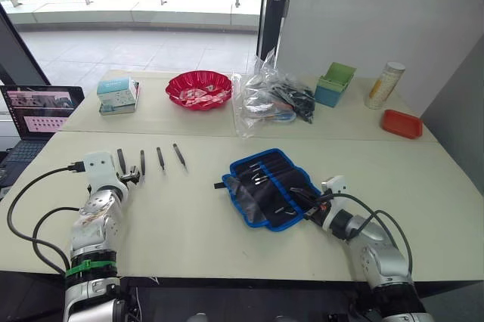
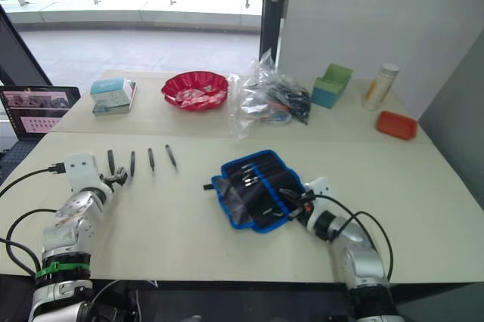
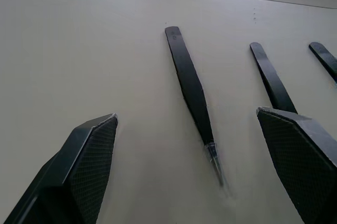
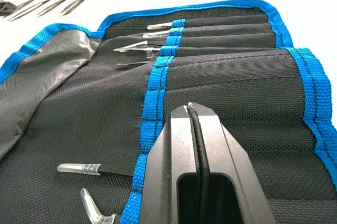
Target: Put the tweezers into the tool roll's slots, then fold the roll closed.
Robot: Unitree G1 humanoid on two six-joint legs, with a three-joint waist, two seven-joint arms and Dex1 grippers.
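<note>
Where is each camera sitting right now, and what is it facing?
Head stereo pair: looks forward and down over the table; shows both arms, the tool roll and four loose tweezers.
Left wrist: looks along the left gripper, fingers spread around one of the tweezers on the table.
Right wrist: looks along the right gripper, shut on a thin black tool, over the slots.
Shared: the right wrist and head views both show the tool roll; the left wrist and head views both show the loose tweezers.
</note>
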